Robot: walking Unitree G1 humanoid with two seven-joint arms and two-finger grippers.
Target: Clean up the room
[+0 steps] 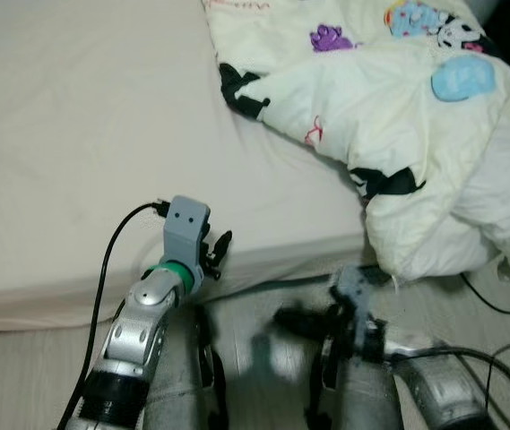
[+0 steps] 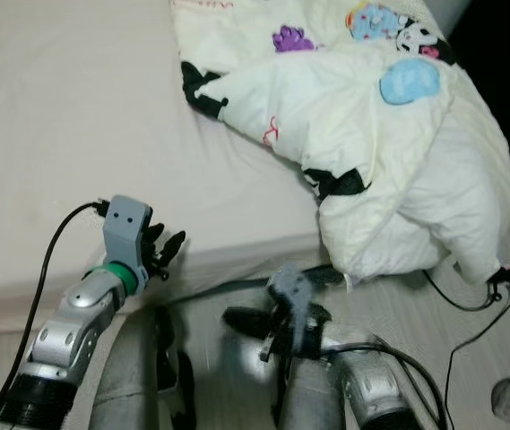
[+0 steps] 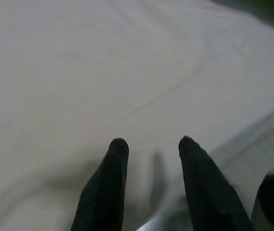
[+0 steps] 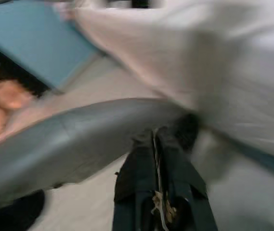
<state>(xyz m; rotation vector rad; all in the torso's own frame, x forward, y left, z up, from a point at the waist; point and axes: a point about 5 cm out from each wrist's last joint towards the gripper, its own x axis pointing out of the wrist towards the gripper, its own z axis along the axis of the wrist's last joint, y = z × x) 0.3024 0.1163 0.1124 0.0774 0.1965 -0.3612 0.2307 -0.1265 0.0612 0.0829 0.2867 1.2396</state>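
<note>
Your left claw (image 1: 221, 251) is hovering at the near edge of the bed (image 1: 75, 134), its fingers (image 3: 109, 187) spread apart over the bare sheet. Your right claw (image 2: 241, 321) is blurring low over the floor, fingers pressed together. The crumpled quilt (image 1: 416, 134) is spilling off the bed's right side.

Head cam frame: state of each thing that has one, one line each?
Comforter: crumpled in a heap, one corner hanging over the bed edge.
Bed sheet: flat, bare.
Left tool: open, holds nothing, over the bed edge.
Right tool: shut, blurred, low beside the bed.
</note>
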